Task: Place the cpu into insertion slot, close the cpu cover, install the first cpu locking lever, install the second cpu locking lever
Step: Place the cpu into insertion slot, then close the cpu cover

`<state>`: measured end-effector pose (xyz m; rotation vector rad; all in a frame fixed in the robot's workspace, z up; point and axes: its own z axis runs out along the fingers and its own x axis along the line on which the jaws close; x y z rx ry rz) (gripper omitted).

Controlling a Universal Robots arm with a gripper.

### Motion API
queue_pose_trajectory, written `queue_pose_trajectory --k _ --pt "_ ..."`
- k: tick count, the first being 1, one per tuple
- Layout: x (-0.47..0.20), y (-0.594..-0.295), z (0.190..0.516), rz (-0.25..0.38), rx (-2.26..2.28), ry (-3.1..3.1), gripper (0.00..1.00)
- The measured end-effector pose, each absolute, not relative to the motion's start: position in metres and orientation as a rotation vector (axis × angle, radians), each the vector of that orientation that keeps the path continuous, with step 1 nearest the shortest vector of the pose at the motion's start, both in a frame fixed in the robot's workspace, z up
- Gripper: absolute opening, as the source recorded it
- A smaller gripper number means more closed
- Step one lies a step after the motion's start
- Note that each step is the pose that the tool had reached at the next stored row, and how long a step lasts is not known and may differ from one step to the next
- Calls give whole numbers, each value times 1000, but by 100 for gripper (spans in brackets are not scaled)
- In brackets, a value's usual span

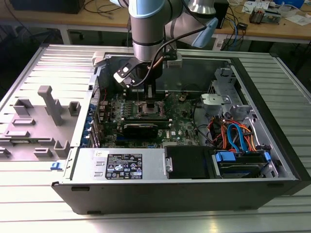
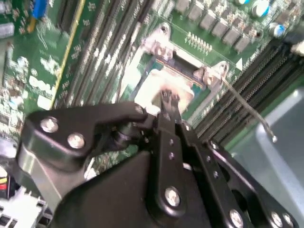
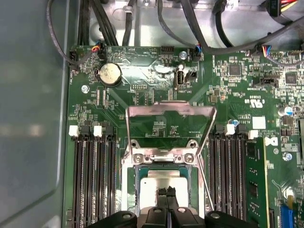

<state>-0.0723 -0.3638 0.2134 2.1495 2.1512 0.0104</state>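
The cpu [image 3: 159,182] lies flat in the insertion slot [image 3: 164,156], its silver top showing; in the second wrist view the cpu [image 2: 159,85] is pale and bright. The cpu cover [image 3: 168,110] is swung open and stands away from the socket. One thin wire locking lever [image 2: 247,111] sticks out free beside the socket, and in the first wrist view the lever [image 3: 205,183] runs along the socket's side. My gripper [image 3: 166,192] hangs just over the chip's edge, shut, with nothing seen between the fingers. In the exterior view the arm holds the gripper [image 1: 149,94] above the socket [image 1: 148,108].
Black memory slots [image 3: 92,180] flank the socket on both sides. A coin battery [image 3: 109,73] and black cables [image 3: 95,23] lie beyond the cover. The case holds a power supply [image 1: 121,165] and orange and blue cables [image 1: 233,133]. A grey fixture [image 1: 48,104] stands at the exterior view's left.
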Motion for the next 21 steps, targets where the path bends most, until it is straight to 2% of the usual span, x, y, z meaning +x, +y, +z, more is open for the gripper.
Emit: queue_pose_trajectory --k 21 --pt "-72 -364 222 2 2165 2142 11"
